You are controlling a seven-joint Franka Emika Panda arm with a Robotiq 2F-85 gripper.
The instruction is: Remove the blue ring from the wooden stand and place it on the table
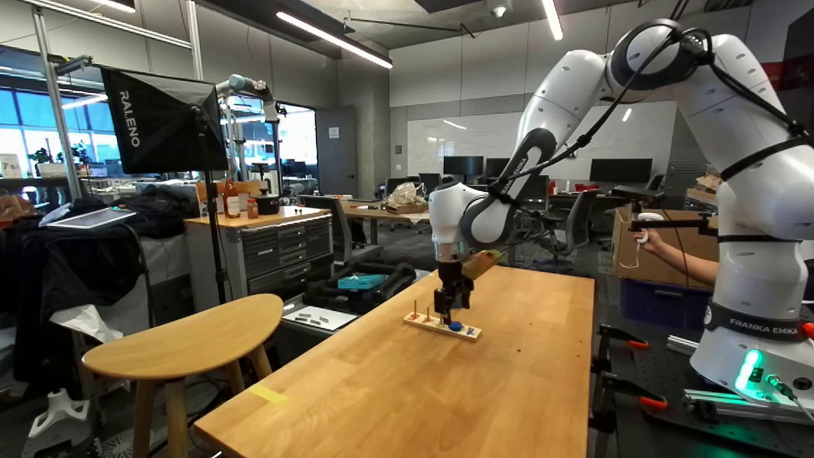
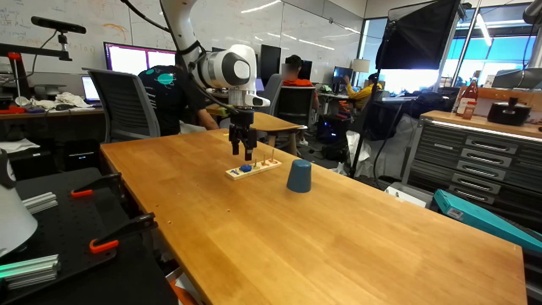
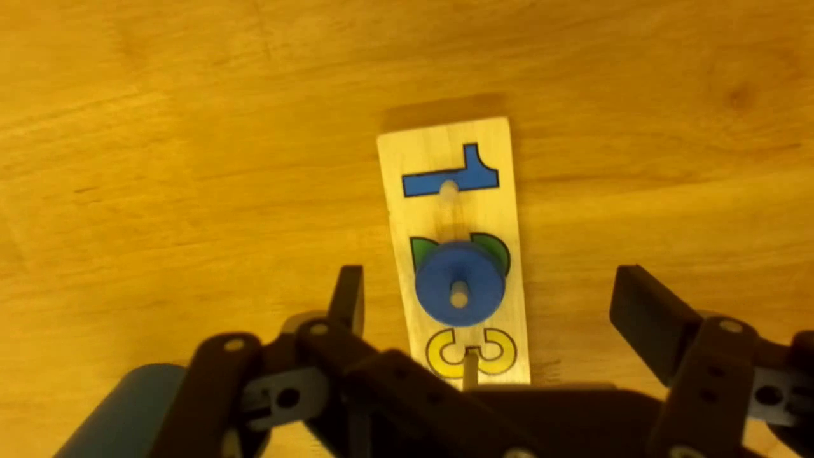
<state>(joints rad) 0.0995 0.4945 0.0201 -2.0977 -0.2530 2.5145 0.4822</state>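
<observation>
Blue ring (image 3: 439, 286) on stand (image 3: 420, 213), claw (image 2: 242, 156) spread above, open table (image 2: 338, 245) beyond edges

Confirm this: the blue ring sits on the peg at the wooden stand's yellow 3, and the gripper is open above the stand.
The blue ring isn't at the yellow 3: the wrist view shows it on the peg at the green number, between the 3 and the blue 1. The rest holds: the gripper is open above the wooden stand.

Overhead wrist view, table (image 2: 334, 237) in both exterior views
</observation>
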